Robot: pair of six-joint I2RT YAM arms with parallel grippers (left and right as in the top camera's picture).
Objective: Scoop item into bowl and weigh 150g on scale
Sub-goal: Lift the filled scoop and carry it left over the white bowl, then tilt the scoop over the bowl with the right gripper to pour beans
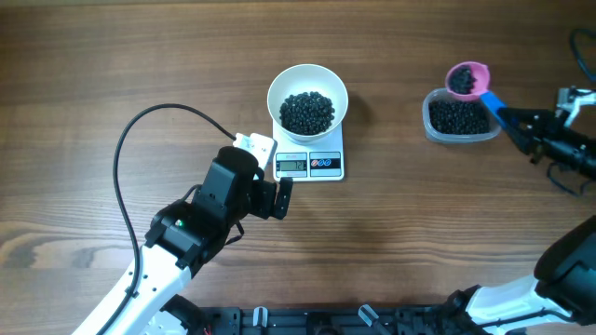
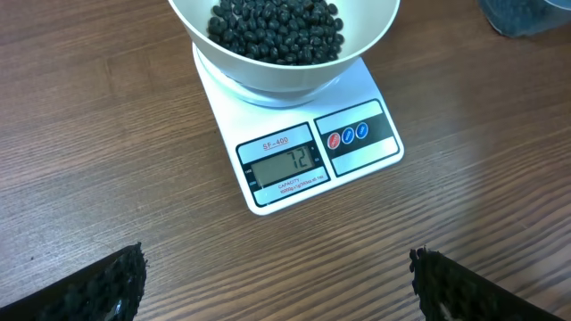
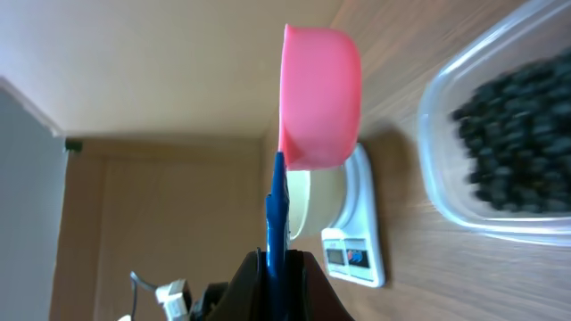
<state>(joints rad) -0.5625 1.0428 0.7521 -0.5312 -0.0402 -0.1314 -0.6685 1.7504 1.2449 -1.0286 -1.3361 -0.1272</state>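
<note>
One bowl (image 1: 276,91); one scale (image 1: 328,165); one clear tub (image 1: 430,127); one pink scoop (image 1: 470,66); three bean heaps (image 1: 307,112)

White bowl (image 2: 285,78) of black beans (image 2: 277,27) on scale (image 2: 268,120), display (image 2: 287,166) reading 72, wooden desk (image 2: 107,134), left end effector (image 2: 277,290) jaws spread wide at lower corners

Robot lab — wooden table (image 1: 84,56), mounted arms (image 1: 200,219)

Left pincer (image 2: 281,299) wide open, angled downward. Right pincer (image 3: 275,272) clamped on scoop (image 3: 319,98) handle.
</note>
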